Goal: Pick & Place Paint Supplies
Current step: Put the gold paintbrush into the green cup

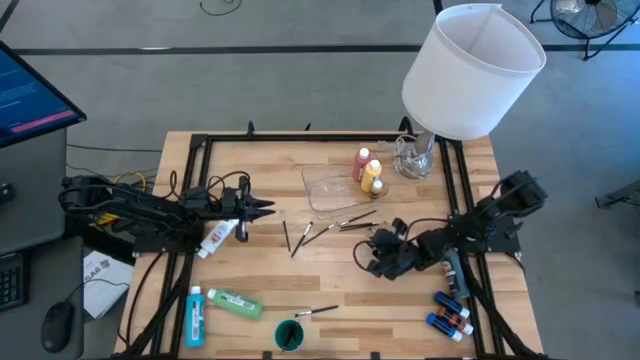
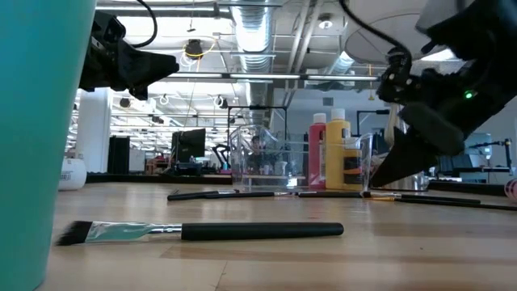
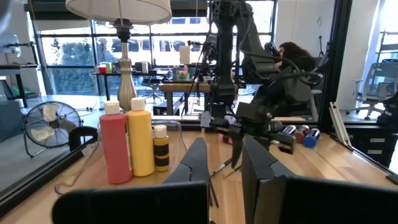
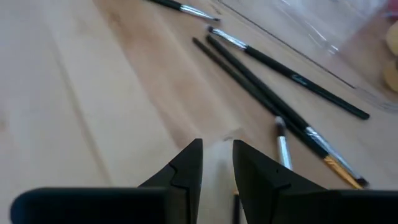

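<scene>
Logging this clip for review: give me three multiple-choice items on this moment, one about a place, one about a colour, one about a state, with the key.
1. Where do the red bottle and yellow bottle stand?
A. In the clear tray, at its lamp-side end
B. On the floor
C. At the table's left edge

2. What colour is the bottle lying beside the blue bottle near the front left?
A. Orange
B. Green
C. Black

3. How are the right gripper's fingers?
A. Clamped on a red bottle
C. Holding a cup
B. Slightly apart, empty

Key:
1 A: the high view shows both upright in the tray, by the lamp.
2 B: the green bottle lies next to it.
3 B: the right wrist view shows a gap above bare wood near the brushes.
</scene>
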Tool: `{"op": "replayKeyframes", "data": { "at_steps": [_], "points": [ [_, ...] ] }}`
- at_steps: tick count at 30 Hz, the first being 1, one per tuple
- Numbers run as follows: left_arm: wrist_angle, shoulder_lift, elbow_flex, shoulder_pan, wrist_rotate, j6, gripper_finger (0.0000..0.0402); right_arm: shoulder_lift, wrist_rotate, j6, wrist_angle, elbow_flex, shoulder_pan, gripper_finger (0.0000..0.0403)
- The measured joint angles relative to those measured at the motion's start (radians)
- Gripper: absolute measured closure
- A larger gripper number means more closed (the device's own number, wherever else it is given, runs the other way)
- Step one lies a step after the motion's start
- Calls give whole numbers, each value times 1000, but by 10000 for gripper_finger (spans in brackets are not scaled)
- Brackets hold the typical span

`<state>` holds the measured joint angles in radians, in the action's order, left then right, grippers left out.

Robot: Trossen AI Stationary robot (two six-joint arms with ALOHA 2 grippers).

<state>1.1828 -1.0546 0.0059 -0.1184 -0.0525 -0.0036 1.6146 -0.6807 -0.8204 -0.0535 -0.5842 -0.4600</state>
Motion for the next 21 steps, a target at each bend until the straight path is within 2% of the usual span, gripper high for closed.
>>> {"op": "replayKeyframes", "data": {
  "at_steps": [21],
  "points": [
    [0,0,0,14,0,-9,401,14,26,-28,1,0,31,321]
  ]
}}
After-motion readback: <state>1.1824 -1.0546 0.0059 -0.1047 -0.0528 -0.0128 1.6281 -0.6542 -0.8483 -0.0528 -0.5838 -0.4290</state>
